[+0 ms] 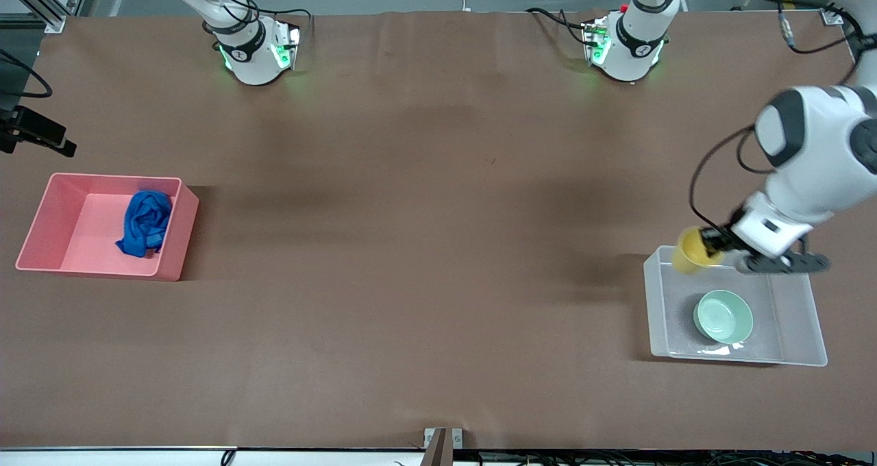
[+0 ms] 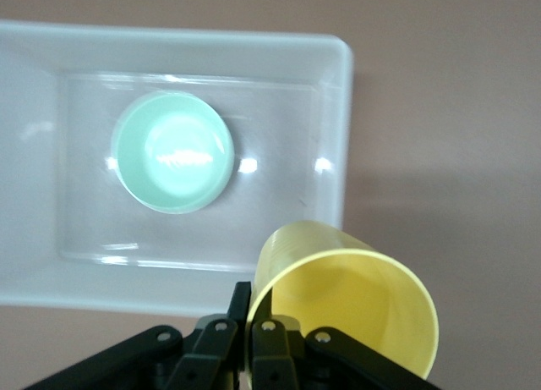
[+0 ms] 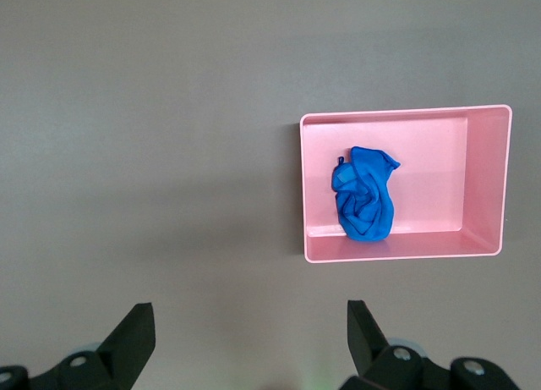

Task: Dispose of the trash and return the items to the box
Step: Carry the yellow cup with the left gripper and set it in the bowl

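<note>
My left gripper (image 1: 716,245) is shut on the rim of the yellow cup (image 1: 692,250) and holds it tilted in the air over a corner of the clear bin (image 1: 801,315). In the left wrist view the fingers (image 2: 245,301) pinch the cup's wall (image 2: 347,297) above the bin's rim (image 2: 338,111). The mint-green bowl (image 1: 723,316) stands upright in the bin, also in the left wrist view (image 2: 173,151). The blue rag (image 1: 145,223) lies crumpled in the pink bin (image 1: 41,226). My right gripper (image 3: 249,310) is open and empty, high over bare table, with the rag (image 3: 365,194) and pink bin (image 3: 486,178) in its view.
The pink bin sits at the right arm's end of the table, the clear bin at the left arm's end. My black right gripper (image 1: 34,133) overhangs the edge near the pink bin. A small bracket (image 1: 442,445) sits on the edge nearest the front camera.
</note>
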{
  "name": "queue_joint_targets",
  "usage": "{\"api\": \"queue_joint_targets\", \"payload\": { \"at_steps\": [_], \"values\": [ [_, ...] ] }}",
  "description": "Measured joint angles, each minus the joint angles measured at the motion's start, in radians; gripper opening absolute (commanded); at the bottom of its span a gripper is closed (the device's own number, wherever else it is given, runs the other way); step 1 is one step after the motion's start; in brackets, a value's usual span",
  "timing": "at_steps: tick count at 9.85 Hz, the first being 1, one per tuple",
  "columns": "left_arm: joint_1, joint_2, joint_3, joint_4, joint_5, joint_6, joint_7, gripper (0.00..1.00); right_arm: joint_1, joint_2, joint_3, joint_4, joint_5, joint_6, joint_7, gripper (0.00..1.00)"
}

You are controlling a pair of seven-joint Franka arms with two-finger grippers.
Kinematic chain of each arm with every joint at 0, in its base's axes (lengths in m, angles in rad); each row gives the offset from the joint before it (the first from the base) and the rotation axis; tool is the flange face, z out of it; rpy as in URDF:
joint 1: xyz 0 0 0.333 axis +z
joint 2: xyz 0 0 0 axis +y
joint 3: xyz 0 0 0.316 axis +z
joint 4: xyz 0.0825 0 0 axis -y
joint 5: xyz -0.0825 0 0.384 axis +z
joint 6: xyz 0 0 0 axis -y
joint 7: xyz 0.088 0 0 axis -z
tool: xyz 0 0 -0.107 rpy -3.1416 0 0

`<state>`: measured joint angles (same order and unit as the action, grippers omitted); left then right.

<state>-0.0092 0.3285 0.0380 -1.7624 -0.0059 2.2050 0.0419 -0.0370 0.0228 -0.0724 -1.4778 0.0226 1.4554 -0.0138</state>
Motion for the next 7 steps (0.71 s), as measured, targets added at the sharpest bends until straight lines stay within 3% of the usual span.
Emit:
{"api": "queue_joint_targets", "payload": {
  "at_steps": [3, 5, 7],
  "values": [
    [0.003, 0.23, 0.11, 0.207, -0.104, -0.002, 0.179, 0.0, 0.0, 0.0, 0.0, 0.0, 0.0, -0.001, 0.0, 1.0],
    [0.014, 0.317, 0.162, 0.244, -0.159, -0.003, 0.284, 0.01, 0.0, 0.0, 0.0, -0.001, 0.0, -0.001, 0.0, 1.0],
    [0.015, 0.363, 0.165, 0.259, -0.159, -0.003, 0.294, 0.04, 0.0, 0.0, 0.0, -0.001, 0.0, -0.001, 0.0, 1.0]
  ]
}}
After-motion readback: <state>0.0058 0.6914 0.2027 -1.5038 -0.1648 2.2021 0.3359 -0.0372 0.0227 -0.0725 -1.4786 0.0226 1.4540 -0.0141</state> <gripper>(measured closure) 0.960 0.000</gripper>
